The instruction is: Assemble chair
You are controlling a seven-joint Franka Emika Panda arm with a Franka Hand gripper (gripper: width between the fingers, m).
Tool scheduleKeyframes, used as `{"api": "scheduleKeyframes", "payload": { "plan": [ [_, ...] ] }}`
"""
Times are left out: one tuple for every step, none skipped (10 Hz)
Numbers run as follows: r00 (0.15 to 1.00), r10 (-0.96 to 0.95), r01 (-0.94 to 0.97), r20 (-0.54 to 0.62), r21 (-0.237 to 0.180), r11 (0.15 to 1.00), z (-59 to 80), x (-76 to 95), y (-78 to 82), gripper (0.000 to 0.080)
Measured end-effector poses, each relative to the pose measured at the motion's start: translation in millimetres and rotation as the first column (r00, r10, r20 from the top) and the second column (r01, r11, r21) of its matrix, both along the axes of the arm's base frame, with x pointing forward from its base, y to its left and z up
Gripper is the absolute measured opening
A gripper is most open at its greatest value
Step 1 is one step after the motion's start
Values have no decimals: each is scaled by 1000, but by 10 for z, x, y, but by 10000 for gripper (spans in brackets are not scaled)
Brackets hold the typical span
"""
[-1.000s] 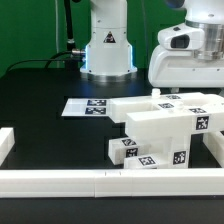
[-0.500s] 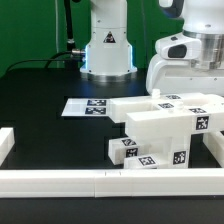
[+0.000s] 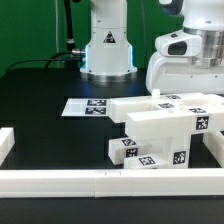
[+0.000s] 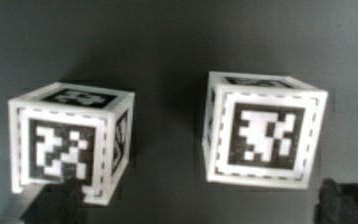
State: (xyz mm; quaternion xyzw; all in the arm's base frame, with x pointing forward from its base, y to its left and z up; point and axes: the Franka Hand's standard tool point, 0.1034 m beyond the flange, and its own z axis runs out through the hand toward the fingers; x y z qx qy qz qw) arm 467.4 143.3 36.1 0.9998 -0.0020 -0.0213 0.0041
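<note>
Nearby, marker board (image 3: 85,106) beside chair (image 3: 165,135)

Arm (image 3: 190,60) was cut by the exterior view's right edge. Fingertips (image 4: 348,203) barely showed at the wrist view's edge. Legs (image 4: 265,130) were blurred.

The arm's base (image 3: 108,50) stands upright. To the exterior view's right of the base and nearer the camera, the white wrist (image 3: 188,58) hangs low, apparently pointing straight down. The tool (image 4: 197,208) has its jaws spread wide. Only its dark fingertips (image 4: 48,210) show in the wrist view, and they are blurred. From outside the fingers cannot be made out.
</note>
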Motion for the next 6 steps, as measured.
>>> {"api": "scheduleKeyframes", "payload": {
  "plan": [
    [1000,0,0,0,2,1000,42,30,16,649],
    [1000,0,0,-1,4,1000,81,65,33,649],
    [1000,-1,1,6,7,1000,107,113,61,649],
    [1000,0,0,8,7,1000,101,128,87,649],
    [1000,-1,1,6,5,1000,54,113,110,649],
    [1000,3,-3,2,2,1000,2,90,125,649]
  ]
}}
